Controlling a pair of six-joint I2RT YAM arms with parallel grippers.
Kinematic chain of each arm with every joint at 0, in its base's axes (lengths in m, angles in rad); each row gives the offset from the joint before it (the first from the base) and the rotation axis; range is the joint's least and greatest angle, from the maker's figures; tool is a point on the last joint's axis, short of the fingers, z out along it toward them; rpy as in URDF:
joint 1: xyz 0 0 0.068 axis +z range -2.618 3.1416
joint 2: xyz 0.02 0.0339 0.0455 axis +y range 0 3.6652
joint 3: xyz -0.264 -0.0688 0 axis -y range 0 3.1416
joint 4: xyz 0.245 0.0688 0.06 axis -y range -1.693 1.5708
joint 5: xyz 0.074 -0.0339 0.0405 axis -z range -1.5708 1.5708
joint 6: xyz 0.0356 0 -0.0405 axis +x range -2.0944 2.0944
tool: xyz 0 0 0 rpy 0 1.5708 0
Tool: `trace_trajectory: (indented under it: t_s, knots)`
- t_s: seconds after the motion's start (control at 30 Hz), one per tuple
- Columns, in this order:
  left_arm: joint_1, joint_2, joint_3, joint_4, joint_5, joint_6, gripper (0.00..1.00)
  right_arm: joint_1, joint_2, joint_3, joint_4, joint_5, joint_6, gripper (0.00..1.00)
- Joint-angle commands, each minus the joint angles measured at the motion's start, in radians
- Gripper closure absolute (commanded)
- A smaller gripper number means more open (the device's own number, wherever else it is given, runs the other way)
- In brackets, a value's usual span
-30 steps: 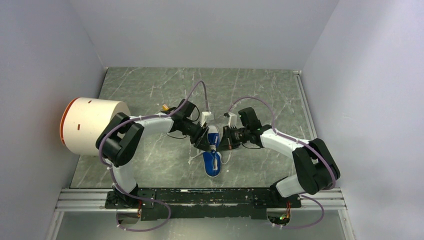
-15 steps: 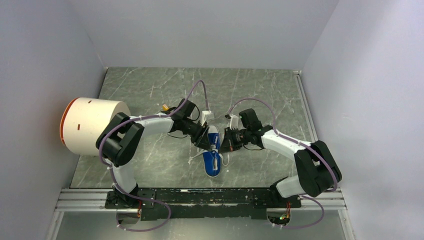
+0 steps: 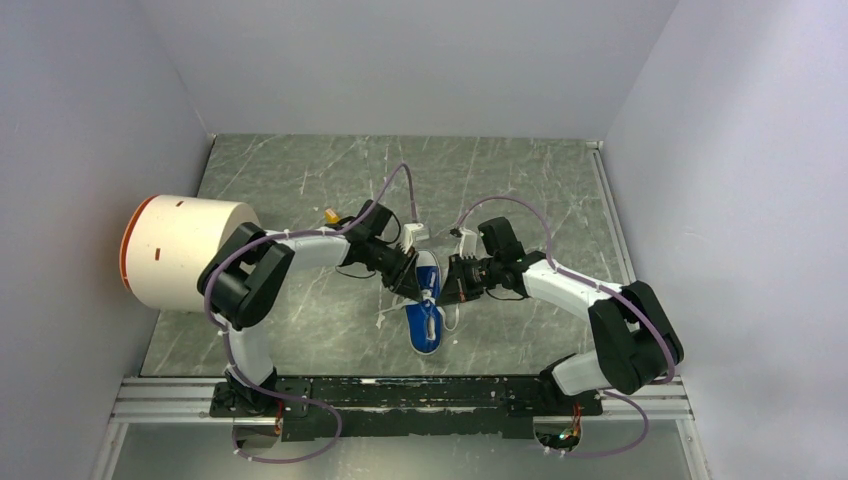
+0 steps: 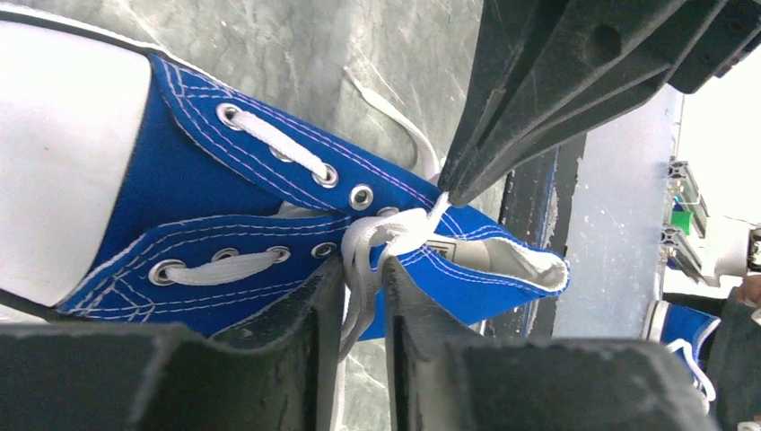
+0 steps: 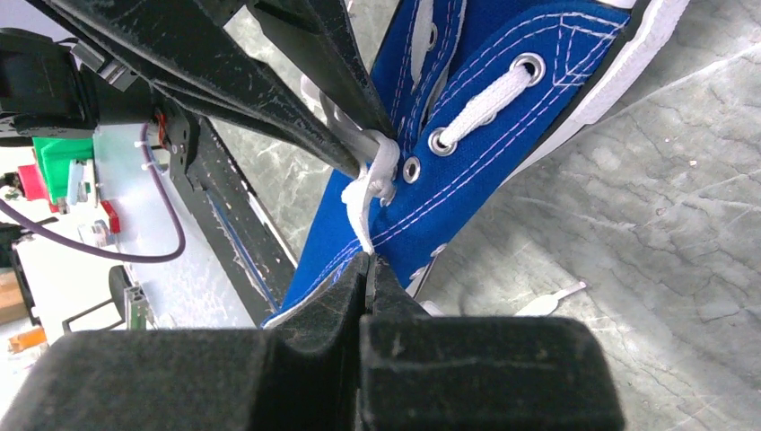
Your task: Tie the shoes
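Note:
The blue sneaker (image 3: 426, 322) with white laces lies on the table between my two arms. In the left wrist view its white toe cap (image 4: 63, 153) is at the left and the lace knot (image 4: 399, 229) sits at the top eyelets. My left gripper (image 4: 362, 267) is closing on a strand of white lace (image 4: 359, 287) that hangs from the knot. My right gripper (image 5: 368, 260) is shut on a lace end (image 5: 363, 211) beside the shoe's side (image 5: 467, 171). In the top view both grippers, left (image 3: 408, 287) and right (image 3: 447, 290), meet over the shoe's middle.
A large white cylinder with an orange rim (image 3: 180, 250) lies at the left of the table. A small yellow block (image 3: 330, 215) sits behind the left arm. A loose lace tip (image 5: 552, 301) rests on the marble surface. Walls close in on three sides.
The right gripper has shifted slightly towards the shoe and the left wrist has turned a little. Both stay at the laces; the shoe has barely moved.

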Motion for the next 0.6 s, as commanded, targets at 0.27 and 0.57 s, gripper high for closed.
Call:
trace_trajectory:
  t_s: [0.27, 0.57]
  knots:
    - [-0.022, -0.053, -0.045, 0.113, -0.066, -0.067, 0.89, -0.006, -0.068, 0.066, -0.020, 0.074, 0.031, 0.60]
    - [-0.021, -0.135, -0.095, 0.112, -0.101, -0.065, 0.95, 0.012, 0.083, 0.142, 0.038, 0.014, 0.042, 0.64]
